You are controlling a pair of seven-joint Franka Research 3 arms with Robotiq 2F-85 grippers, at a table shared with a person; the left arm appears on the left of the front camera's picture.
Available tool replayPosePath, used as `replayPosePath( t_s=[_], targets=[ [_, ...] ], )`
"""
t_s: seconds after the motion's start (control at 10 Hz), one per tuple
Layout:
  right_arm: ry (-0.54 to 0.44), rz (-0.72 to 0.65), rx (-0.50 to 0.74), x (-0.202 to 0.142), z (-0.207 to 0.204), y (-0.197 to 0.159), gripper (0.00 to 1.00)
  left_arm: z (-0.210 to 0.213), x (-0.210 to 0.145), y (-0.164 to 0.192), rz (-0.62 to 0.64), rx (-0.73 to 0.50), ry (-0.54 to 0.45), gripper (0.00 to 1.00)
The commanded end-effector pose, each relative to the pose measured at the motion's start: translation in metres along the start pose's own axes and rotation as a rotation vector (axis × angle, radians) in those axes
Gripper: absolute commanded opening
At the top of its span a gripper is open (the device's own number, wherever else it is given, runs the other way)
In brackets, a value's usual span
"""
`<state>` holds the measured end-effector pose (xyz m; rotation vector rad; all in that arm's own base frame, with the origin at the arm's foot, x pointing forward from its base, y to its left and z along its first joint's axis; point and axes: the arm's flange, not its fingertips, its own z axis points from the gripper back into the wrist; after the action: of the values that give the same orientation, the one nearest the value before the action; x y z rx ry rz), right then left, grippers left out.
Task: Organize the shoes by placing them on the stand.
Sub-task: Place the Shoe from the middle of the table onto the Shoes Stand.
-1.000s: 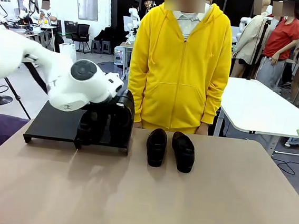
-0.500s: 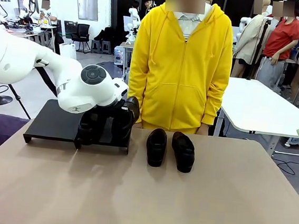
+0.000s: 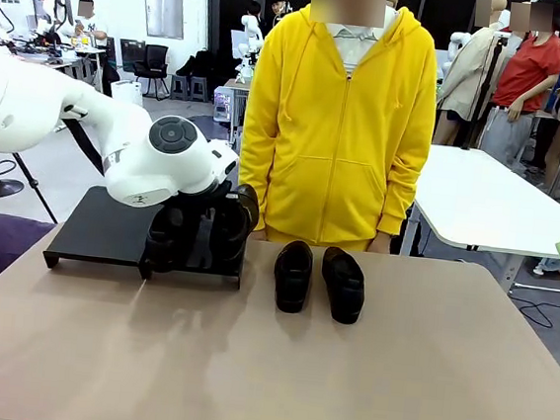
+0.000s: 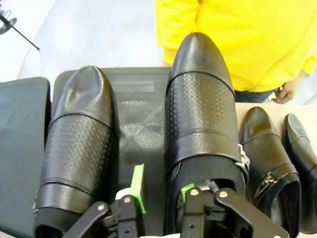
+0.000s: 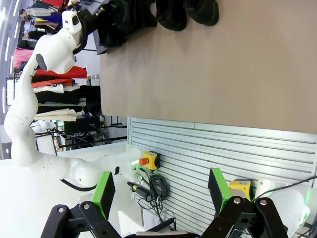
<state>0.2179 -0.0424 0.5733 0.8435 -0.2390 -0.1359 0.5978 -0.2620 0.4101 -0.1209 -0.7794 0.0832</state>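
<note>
Two long pointed black dress shoes lie side by side on the stand's right panel, toes toward the person. My left gripper hovers over the right one's heel. One green pad is inside the shoe's mouth, the other outside its wall, and the jaws are parted with a gap to the leather. From the front, the left gripper is over the stand. Two rounded loafers sit on the table's middle. My right gripper is open and holds nothing, off the table's edge.
The stand's left panel is bare. A person in a yellow hoodie stands at the table's far edge, behind the loafers. The tan table has wide free room in front and to the right.
The left arm set the right dress shoe down on the stand, and its jaws have parted from the shoe's wall. The loafers and the right gripper have not moved.
</note>
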Motion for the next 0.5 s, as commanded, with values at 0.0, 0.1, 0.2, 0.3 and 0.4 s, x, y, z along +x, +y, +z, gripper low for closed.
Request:
replayPosePath(
  t_s=[0.0,0.1,0.2,0.3,0.4],
  targets=[
    [0.000,0.019,0.020,0.001,-0.001,0.001,1.00,0.006,-0.002,-0.001,0.011,0.022,-0.057,1.00],
    [0.000,0.019,0.020,0.001,-0.001,0.001,1.00,0.008,0.000,-0.002,0.005,0.012,-0.060,1.00],
    [0.000,0.019,0.020,0.001,-0.001,0.001,1.00,0.013,0.003,-0.003,-0.003,0.008,-0.068,1.00],
    [0.000,0.019,0.020,0.001,-0.001,0.001,1.00,0.022,0.008,-0.004,-0.018,-0.018,-0.073,1.00],
    [0.000,0.019,0.020,0.001,-0.001,0.001,1.00,0.042,0.019,-0.005,-0.045,-0.040,-0.077,1.00]
  ],
)
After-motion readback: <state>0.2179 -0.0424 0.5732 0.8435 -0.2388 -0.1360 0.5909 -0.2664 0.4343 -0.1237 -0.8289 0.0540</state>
